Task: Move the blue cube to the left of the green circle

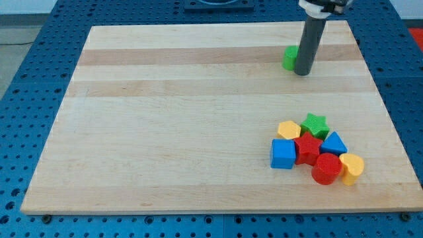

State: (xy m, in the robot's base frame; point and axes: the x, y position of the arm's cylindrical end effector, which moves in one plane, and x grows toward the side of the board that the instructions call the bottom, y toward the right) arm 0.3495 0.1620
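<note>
Nearest the view's bottom, a tight cluster of small blocks is sitting on the pale wooden board, toward its right side. At the very front a red round cylinder block is lying beside a yellow heart-shaped block. Just behind them, on the cluster's left edge, the blue cube-shaped block is resting flat, its right face touching a red star-shaped block. Right of that star a blue triangular block is standing, and behind them a yellow hexagonal block and a green star-shaped block are closing the group.

The blue cube is looking solid, matte and sharp-edged, with a lighter top face and darker front. I am judging it light, rigid and ready to slide on the smooth wood, though prone to twisting if pushed off-centre. There is nothing to grasp with; the sensible contact looks to be its near face, low and centred, pushing it away toward the far edge, since its left and front sides are lying free of neighbours.

Far across the board, near the top right, the green round block is sitting mostly visible, and my tip is resting just to its right, touching or nearly so. The rod has no jaws to open or close. Cube and tip are well apart.
</note>
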